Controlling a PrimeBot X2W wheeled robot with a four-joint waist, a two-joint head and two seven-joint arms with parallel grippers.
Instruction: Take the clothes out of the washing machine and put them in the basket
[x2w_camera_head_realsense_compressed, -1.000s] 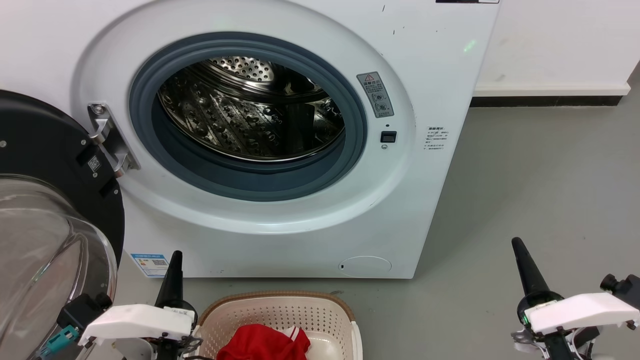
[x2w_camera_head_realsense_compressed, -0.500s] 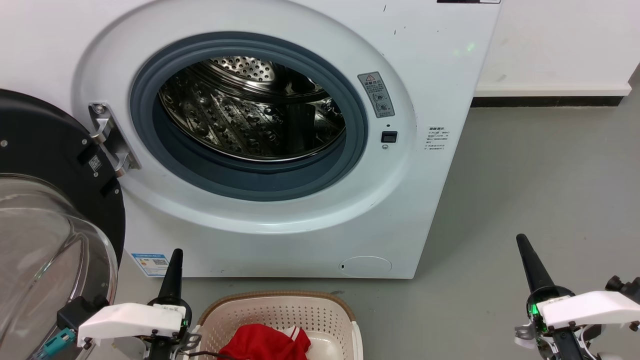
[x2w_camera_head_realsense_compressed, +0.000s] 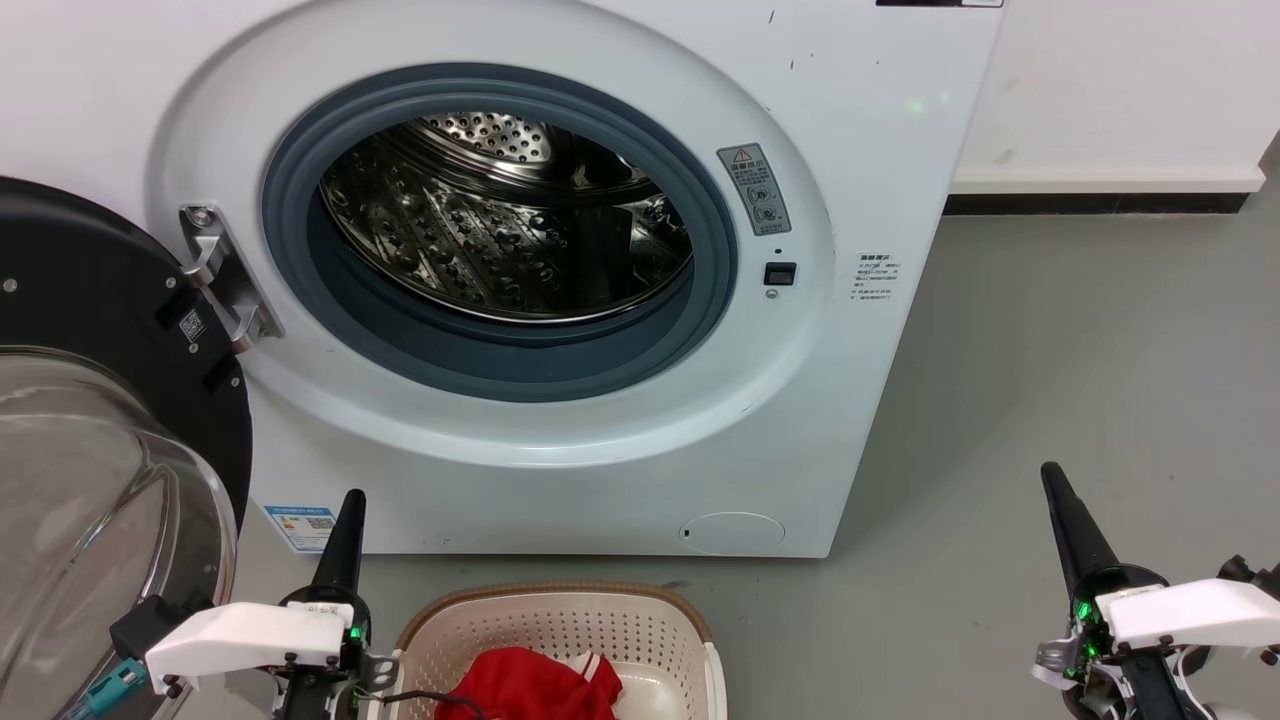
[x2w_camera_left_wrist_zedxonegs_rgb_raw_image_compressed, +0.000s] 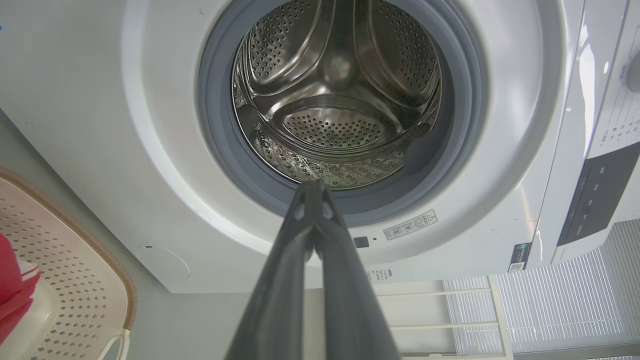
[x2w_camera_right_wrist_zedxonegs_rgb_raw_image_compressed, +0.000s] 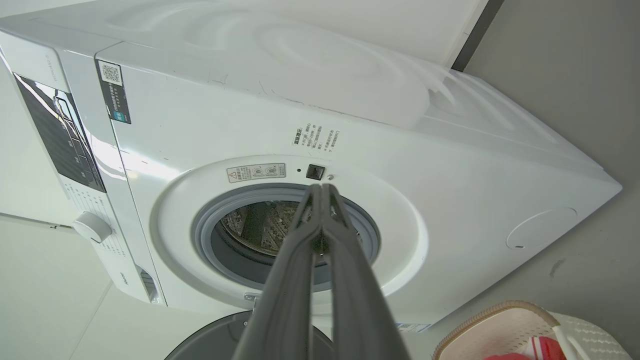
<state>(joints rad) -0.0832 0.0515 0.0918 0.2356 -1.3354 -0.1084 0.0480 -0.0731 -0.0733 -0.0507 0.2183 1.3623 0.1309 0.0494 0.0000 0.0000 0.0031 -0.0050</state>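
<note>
While washing machine (x2w_camera_head_realsense_compressed: 560, 480) stands on grey floor (x2w_camera_head_realsense_compressed: 1050, 350), white wall (x2w_camera_head_realsense_compressed: 1110, 80) behind.

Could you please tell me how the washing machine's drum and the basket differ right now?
The drum is shiny steel; the basket is cream plastic with a brown rim. The drum looks empty; the basket holds red clothes. Both are perforated.
</note>
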